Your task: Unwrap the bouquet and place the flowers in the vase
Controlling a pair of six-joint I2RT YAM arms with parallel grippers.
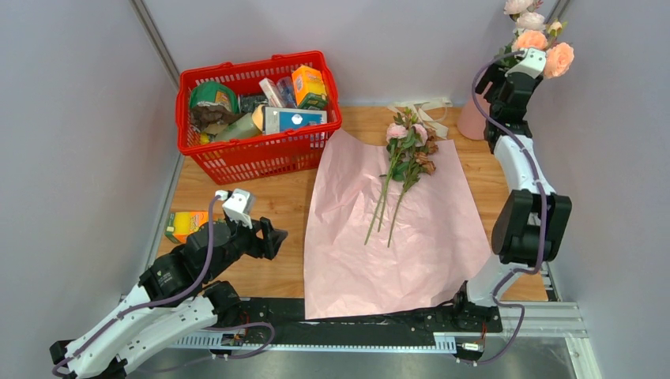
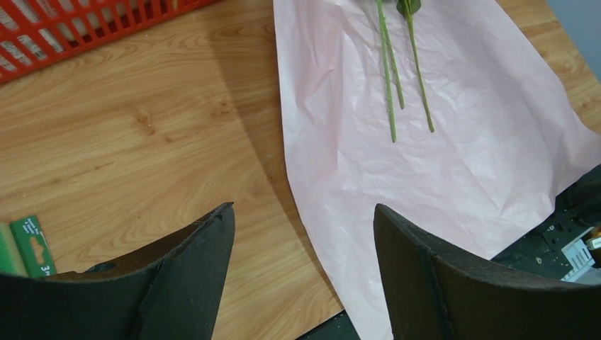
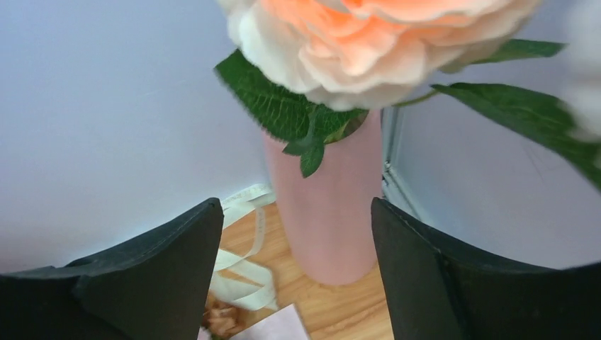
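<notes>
Roses (image 3: 368,42) stand in the vase (image 3: 329,212) just ahead of my right jaws, spread and pinching nothing, so I'd back straight out below the leaves (image 3: 283,106), then fetch the remaining flowers (image 1: 407,146) lying on paper (image 1: 395,253) ahead-right of my left jaws, also spread.

Left end effector (image 2: 303,207) gapes low — right end effector (image 3: 295,202) gapes up high.

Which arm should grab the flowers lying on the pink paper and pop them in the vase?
Probably right. The right pincer hangs open by the vase, with the flowers lying nearby. The left pincer is far from the vase.
</notes>
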